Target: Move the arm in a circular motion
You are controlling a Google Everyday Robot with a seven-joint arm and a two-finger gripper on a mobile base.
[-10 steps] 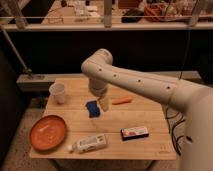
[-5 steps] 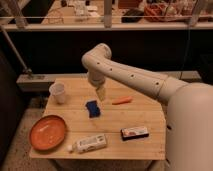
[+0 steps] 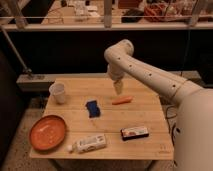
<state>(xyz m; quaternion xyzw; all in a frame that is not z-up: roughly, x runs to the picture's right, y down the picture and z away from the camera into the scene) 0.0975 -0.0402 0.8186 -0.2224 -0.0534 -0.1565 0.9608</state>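
Note:
The large white arm (image 3: 150, 75) of thick rounded segments with small dark dots reaches from the right foreground over the wooden table (image 3: 150, 115). It bends at an elbow near the top centre and points down. Its gripper (image 3: 118, 88) is the small tan tapered tip, hanging over the back middle of the table, just above and left of an orange carrot (image 3: 122, 100). It holds nothing that I can see.
On the table stand a white cup (image 3: 58, 92) at the back left, a blue sponge (image 3: 92, 108) in the middle, an orange plate (image 3: 47, 132) at the front left, a lying white bottle (image 3: 89, 144) and a dark snack bar (image 3: 134, 132) at the front. A railing runs behind.
The arm's elbow and tip have swung to the right and towards the back, from over the blue sponge to near the carrot. The table's things have not moved.

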